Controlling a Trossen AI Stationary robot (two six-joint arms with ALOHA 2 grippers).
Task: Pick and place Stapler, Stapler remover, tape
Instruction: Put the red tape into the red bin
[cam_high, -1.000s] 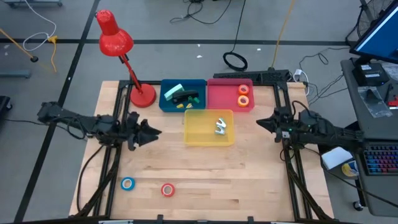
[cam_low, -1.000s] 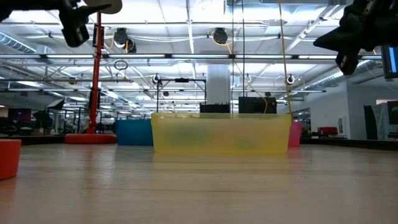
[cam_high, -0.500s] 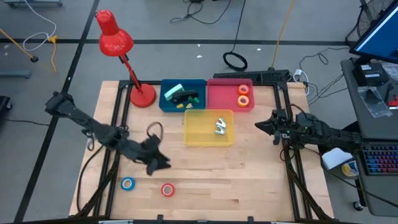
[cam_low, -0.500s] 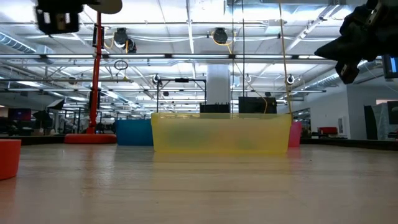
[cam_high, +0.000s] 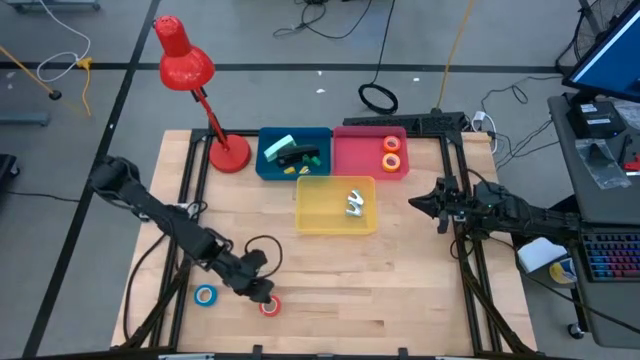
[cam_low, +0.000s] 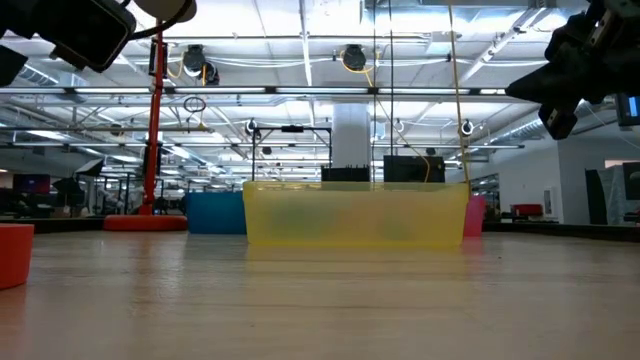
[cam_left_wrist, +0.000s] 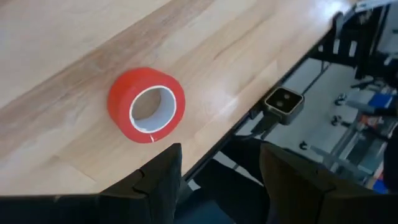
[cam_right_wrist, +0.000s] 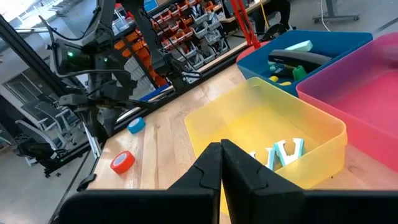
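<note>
So the left gripper (cam_high: 262, 292) is hanging just above the small red tape roll with the pale centre (cam_high: 270, 306), which lies flat on the light wooden table (cam_high: 400, 290) near its front edge; fingers are spread apart with a clear gap and nothing between them, and the wrist view shows the red roll (cam_left_wrist: 147, 105) just past the fingertips, not touched. The small blue tape roll (cam_high: 205, 295) lies flat on the wood a bit off to the red roll's side, apart from it. Farther back from the red roll sits the translucent yellow plastic bin (cam_high: 336, 205) with a pale staple remover (cam_high: 355, 203) inside. Behind that bin are the blue plastic bin (cam_high: 293, 153) holding a dark stapler (cam_high: 298, 155) and some small bits, and the pink plastic bin (cam_high: 369, 154) with two orange tape rolls in it. The right gripper (cam_high: 414, 203) waits in the air beside the yellow bin, fingers pressed together, empty. A red desk lamp (cam_high: 190, 75) stands beside the blue bin.
</note>
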